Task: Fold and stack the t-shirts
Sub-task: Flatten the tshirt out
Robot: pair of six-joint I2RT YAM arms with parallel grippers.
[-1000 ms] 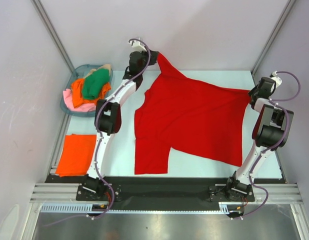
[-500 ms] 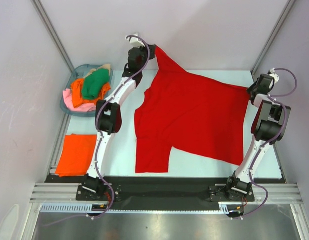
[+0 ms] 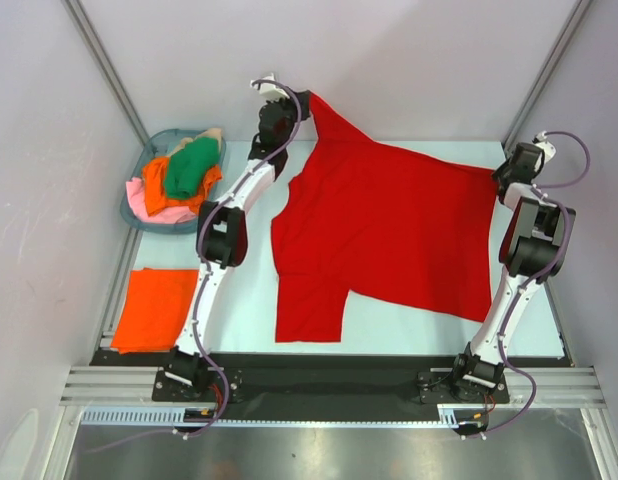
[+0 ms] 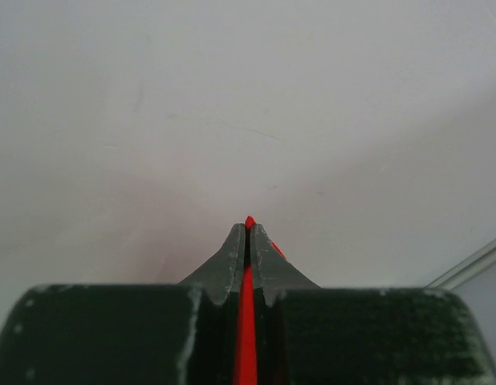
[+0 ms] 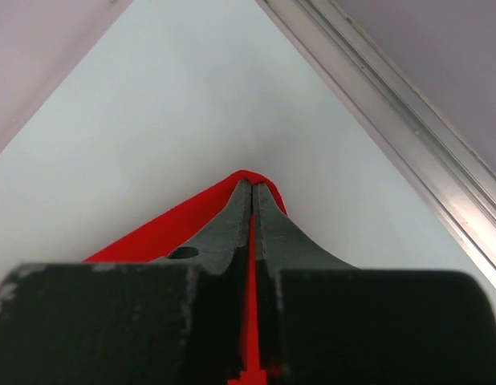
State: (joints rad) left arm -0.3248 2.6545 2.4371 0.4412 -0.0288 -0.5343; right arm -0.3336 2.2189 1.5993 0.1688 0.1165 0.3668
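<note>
In the basket (image 3: 161,136) sits a loose heap: green t-shirt (image 3: 189,170) on top, crumpled orange t-shirt (image 3: 154,188) and pink t-shirt (image 3: 157,213) under it, beige t-shirt (image 3: 213,133) poking out at the basket's far edge. Red t-shirt (image 3: 389,240) is spread on the table (image 3: 244,300) right of the basket, and the folded orange t-shirt (image 3: 152,308) lies flat just nearer than the basket. Left end effector (image 4: 250,228) is clamped on a red t-shirt corner lifted up beyond and right of the basket; right end effector (image 5: 252,188) is clamped on the opposite corner, far right of the basket.
</note>
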